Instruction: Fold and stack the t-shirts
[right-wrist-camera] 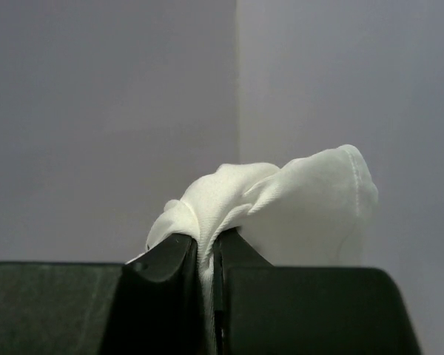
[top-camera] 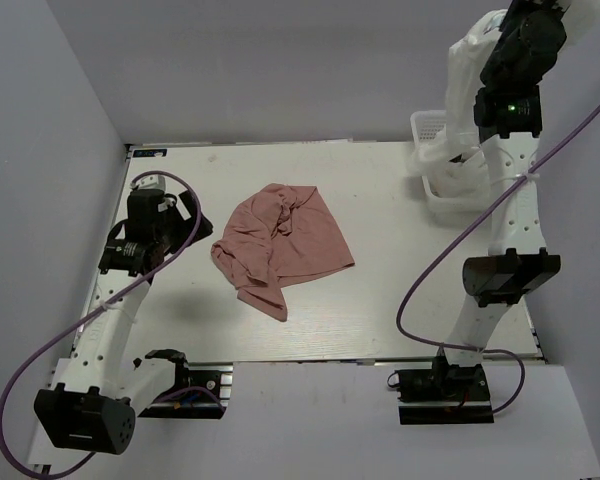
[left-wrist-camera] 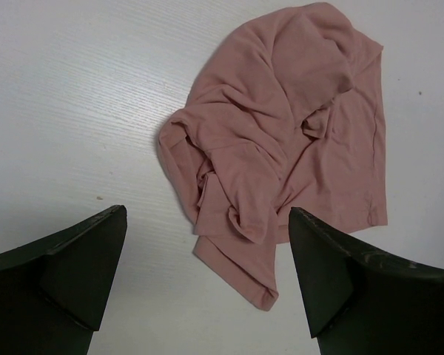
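A dusty pink t-shirt (top-camera: 283, 245) lies crumpled in the middle of the table. My left gripper (top-camera: 183, 222) hovers just to its left, open and empty. In the left wrist view the pink t-shirt (left-wrist-camera: 288, 140) fills the upper right, and its lowest sleeve reaches down between the wide-apart fingers of the left gripper (left-wrist-camera: 207, 214). My right gripper (top-camera: 492, 35) is raised high at the back right, shut on a white t-shirt (top-camera: 465, 75) that hangs down toward the basket. The right wrist view shows a bunch of white t-shirt (right-wrist-camera: 296, 200) pinched in the right gripper (right-wrist-camera: 207, 248). No lettering shows.
A white mesh basket (top-camera: 420, 122) stands at the table's back right corner, under the hanging cloth. Grey walls close in the back and left sides. Purple cables (top-camera: 435, 265) loop off both arms above the table.
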`<move>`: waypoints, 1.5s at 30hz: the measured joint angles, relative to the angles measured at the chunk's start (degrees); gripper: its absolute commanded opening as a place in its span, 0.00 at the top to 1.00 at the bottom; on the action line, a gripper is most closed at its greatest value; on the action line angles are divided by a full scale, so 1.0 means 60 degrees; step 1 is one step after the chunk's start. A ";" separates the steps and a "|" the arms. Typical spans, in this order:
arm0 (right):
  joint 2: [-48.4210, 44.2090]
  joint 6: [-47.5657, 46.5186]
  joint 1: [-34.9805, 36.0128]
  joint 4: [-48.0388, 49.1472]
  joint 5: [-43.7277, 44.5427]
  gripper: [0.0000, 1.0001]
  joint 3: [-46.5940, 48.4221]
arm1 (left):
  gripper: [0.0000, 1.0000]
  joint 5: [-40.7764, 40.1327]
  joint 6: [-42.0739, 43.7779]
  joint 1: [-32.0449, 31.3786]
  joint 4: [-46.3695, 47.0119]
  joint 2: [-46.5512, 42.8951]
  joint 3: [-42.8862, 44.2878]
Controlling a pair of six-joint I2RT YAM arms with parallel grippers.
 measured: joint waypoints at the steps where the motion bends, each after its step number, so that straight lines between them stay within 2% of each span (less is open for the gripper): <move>1: 0.0076 -0.0051 -0.0168 0.0233 -0.0102 1.00 -0.0011 | 0.00 0.0004 0.0000 0.0000 0.0007 0.0066 -0.0025; 8: 0.0470 0.0189 -0.1206 0.0703 -0.1140 1.00 -0.0747 | 0.00 0.0015 0.0000 0.0000 -0.0011 0.0335 -0.0080; 15: 0.0437 0.0998 -0.1570 0.0426 -0.2361 1.00 -0.3745 | 0.00 0.0011 -0.0036 0.0000 -0.0007 0.0386 -0.0080; 20: 0.0623 0.2025 -0.1570 0.0168 -0.2371 1.00 -0.6433 | 0.00 -0.0066 -0.0069 0.0000 -0.0025 0.0386 -0.0080; 24: 0.1778 0.2903 -0.1599 -0.0750 -0.1949 1.00 -0.6623 | 0.00 -0.0117 -0.0080 0.0000 -0.0084 0.0386 -0.0080; 26: 0.2361 0.3166 -0.1603 -0.1406 -0.1763 0.85 -0.6298 | 0.00 -0.0106 -0.0106 0.0000 -0.0109 0.0386 -0.0084; 27: 0.2554 0.3257 -0.1603 -0.1752 -0.1719 0.62 -0.6124 | 0.00 -0.0084 -0.0113 0.0000 -0.0113 0.0386 -0.0091; 28: 0.2648 0.3337 -0.1603 -0.2047 -0.1690 0.31 -0.5978 | 0.00 -0.0040 -0.0127 0.0000 -0.0113 0.0390 -0.0113; 29: 0.2667 0.3388 -0.1603 -0.2324 -0.1676 0.10 -0.5876 | 0.00 0.0007 -0.0142 -0.0004 -0.0087 0.0393 -0.0157; 33: 0.1876 0.3271 -0.1581 -0.3275 -0.1898 0.10 -0.5686 | 0.00 0.0514 -0.0168 -0.0055 -0.0036 0.0721 -0.0390; 38: -0.0561 0.3282 -0.1042 -0.3767 -0.2601 0.10 -0.5956 | 0.00 0.1727 -0.0073 -0.0204 0.0459 0.1934 -0.0801; 42: -0.2561 0.3530 0.0430 -0.3636 -0.3140 0.10 -0.7231 | 0.03 0.2047 0.0004 -0.0758 0.0648 0.2881 -0.0801; 45: -0.3111 0.3912 0.1832 -0.3381 -0.3690 0.10 -0.9056 | 0.07 0.1974 0.0033 -0.1344 0.0707 0.3526 -0.0576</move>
